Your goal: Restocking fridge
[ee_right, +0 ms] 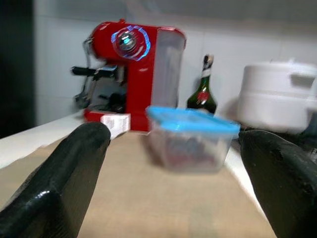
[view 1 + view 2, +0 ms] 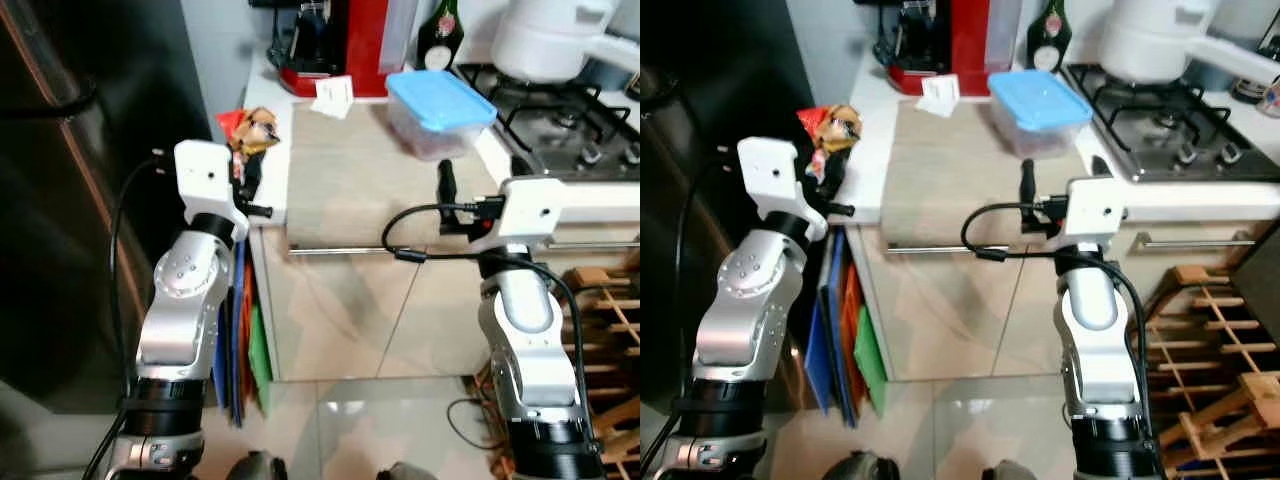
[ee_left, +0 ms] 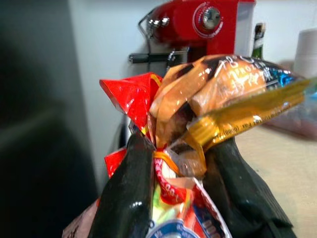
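My left claw (image 3: 173, 163) is closed on a bunch of crinkly snack packets (image 3: 208, 99), red and orange wrappers pinched between its two black fingers (image 3: 126, 198). I hold them up at the near left corner of the bench (image 2: 350, 190), just beside the dark fridge (image 2: 70, 200) that stands to my left. My right claw (image 1: 173, 178) is open, its fingers spread wide and holding nothing, raised over the front edge of the bench and pointing toward a clear plastic box with a blue lid (image 2: 440, 108). That box sits on the beige bench top, well apart from the claw. Behind it, against the wall, stand a red coffee machine (image 2: 335, 45) and a dark green bottle (image 2: 440, 35). A small white card (image 2: 333, 95) lies in front of the coffee machine. To the right is a gas hob (image 2: 570, 125) carrying a large white pot (image 2: 550, 40). Below the bench, coloured boards (image 2: 245, 340) lean upright beside my left arm, and a wooden rack (image 2: 610, 330) stands on the right.
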Robot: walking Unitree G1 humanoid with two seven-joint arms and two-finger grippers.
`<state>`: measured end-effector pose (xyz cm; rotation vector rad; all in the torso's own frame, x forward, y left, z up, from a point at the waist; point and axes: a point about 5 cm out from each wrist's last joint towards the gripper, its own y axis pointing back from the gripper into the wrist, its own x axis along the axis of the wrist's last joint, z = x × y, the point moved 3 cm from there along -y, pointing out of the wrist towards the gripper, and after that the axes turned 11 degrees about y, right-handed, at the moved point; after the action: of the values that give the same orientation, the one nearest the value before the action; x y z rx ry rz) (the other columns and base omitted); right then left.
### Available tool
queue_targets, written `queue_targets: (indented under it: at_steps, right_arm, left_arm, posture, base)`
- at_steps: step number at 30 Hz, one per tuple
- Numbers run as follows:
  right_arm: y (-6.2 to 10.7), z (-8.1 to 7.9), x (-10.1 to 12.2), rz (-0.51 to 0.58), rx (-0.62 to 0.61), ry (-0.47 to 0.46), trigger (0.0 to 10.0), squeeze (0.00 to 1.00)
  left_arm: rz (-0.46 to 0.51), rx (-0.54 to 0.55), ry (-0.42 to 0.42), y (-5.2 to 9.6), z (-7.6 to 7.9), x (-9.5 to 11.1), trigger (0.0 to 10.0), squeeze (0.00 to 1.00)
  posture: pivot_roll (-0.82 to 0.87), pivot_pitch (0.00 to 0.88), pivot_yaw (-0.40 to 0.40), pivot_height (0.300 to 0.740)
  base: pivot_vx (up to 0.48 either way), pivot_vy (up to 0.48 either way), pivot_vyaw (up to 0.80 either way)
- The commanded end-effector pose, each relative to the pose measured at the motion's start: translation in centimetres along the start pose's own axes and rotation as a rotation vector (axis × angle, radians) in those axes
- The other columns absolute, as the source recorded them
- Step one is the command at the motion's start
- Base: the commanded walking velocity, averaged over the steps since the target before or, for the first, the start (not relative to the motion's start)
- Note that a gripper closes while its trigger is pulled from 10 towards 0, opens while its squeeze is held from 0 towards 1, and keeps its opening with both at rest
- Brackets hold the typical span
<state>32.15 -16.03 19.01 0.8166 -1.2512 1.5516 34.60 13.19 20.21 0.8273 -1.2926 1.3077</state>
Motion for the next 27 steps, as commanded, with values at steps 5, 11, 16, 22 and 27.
queue_targets:
  at_steps: [5,11,16,22,27]
  right_arm:
    - [-0.18,0.16,-0.02,0.005,0.011,-0.003,10.0,0.0]
    - [-0.07,0.14,-0.33,-0.008,0.019,-0.009,10.0,0.0]
    - [-0.06,0.1,-0.33,-0.008,0.024,-0.01,10.0,0.0]
    - [-0.02,0.06,-0.36,-0.009,0.027,-0.011,10.0,0.0]
    - [-0.01,0.05,-0.38,-0.009,0.032,-0.007,10.0,0.0]
  left_arm:
    - [0.015,-0.02,-0.003,-0.2,0.75,0.32,10.0,0.0]
    - [0.007,-0.023,0.007,-0.17,0.9,0.11,10.0,0.0]
    - [0.004,-0.028,0.013,-0.18,0.99,0.04,10.0,0.0]
    - [0.001,-0.031,0.015,-0.16,1.05,-0.03,10.0,0.0]
    - [-0.001,-0.033,0.021,-0.15,1.19,-0.1,10.0,0.0]
  posture:
    - [-0.11,0.0,0.023,0.74]
    - [-0.12,0.0,0.023,0.74]
    - [-0.12,0.0,0.023,0.74]
    - [-0.12,0.0,0.024,0.74]
    - [-0.12,0.0,0.021,0.74]
  base:
    - [-0.269,0.0,0.0]
    - [-0.285,0.0,0.0]
    - [-0.289,0.0,0.0]
    - [-0.291,0.0,0.0]
    - [-0.29,0.0,0.0]
